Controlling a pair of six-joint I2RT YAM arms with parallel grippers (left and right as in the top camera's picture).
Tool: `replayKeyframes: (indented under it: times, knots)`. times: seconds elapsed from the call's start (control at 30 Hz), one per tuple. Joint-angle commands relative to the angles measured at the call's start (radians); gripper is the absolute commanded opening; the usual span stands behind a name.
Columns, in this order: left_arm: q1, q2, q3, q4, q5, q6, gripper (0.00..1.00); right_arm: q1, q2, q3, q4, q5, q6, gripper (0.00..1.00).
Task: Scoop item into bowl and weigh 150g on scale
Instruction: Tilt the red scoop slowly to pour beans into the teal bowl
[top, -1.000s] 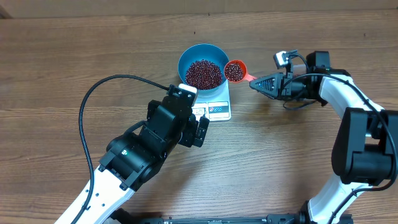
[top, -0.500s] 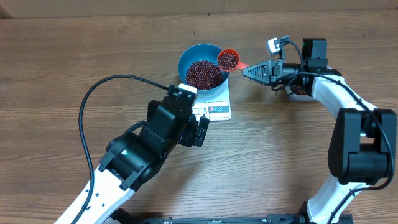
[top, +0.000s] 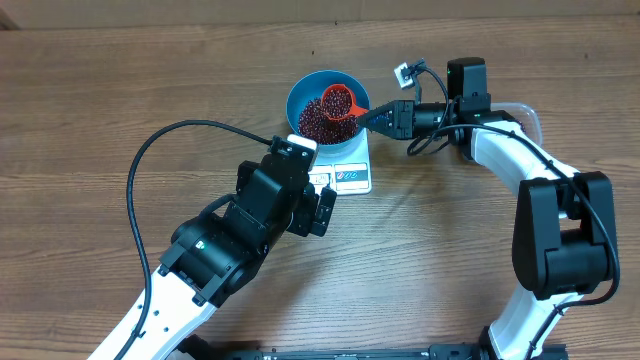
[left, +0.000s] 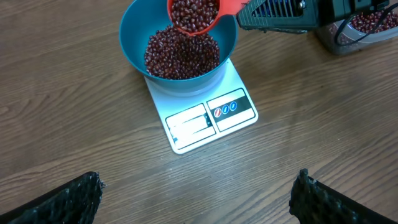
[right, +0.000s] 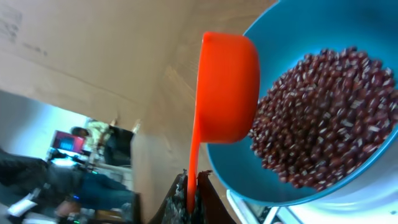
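The blue bowl (top: 295, 93) stands on the white scale (top: 352, 176) and holds a heap of dark red beans (top: 316, 122). My right gripper (top: 372, 118) is shut on the handle of a red scoop (top: 338, 101), which it holds tilted over the bowl's right side with beans still in it (left: 194, 14). The right wrist view shows the scoop (right: 227, 87) turned on its side above the beans (right: 323, 112), its handle pinched at my right gripper (right: 193, 186). My left gripper (left: 198, 182) hangs open over bare table in front of the scale (left: 211, 118).
A clear tub (left: 367, 25) with more beans sits right of the scale, mostly behind my right arm (top: 500, 150). A black cable (top: 150, 170) loops over the table on the left. My left arm (top: 230, 250) fills the lower left.
My right gripper has carried the scoop leftward from beside the bowl to over it and tipped it toward the beans. The left arm has stayed still.
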Motion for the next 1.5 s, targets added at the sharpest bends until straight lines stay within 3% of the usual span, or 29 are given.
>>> replayKeyframes:
  times: [0.0,0.47,0.67,0.97,1.47]
  knots:
    - [0.006,0.005,0.0,0.003,-0.012,-0.013,1.0,0.001,0.008,0.008,0.007,0.003,-0.142,0.04]
    - [0.006,0.005,0.0,0.003,-0.012,-0.013,1.0,0.001,0.008,0.008,0.008,0.039,-0.396,0.04]
    - [0.006,0.005,0.0,0.003,-0.012,-0.013,1.0,0.001,0.008,0.008,0.012,0.142,-0.404,0.04]
    - [0.006,0.005,0.0,0.003,-0.012,-0.013,1.0,0.001,0.009,0.008,0.011,0.142,-0.611,0.04]
    - [0.006,0.005,0.0,0.003,-0.012,-0.013,0.99,0.001,0.009,0.008,0.03,0.142,-0.636,0.04]
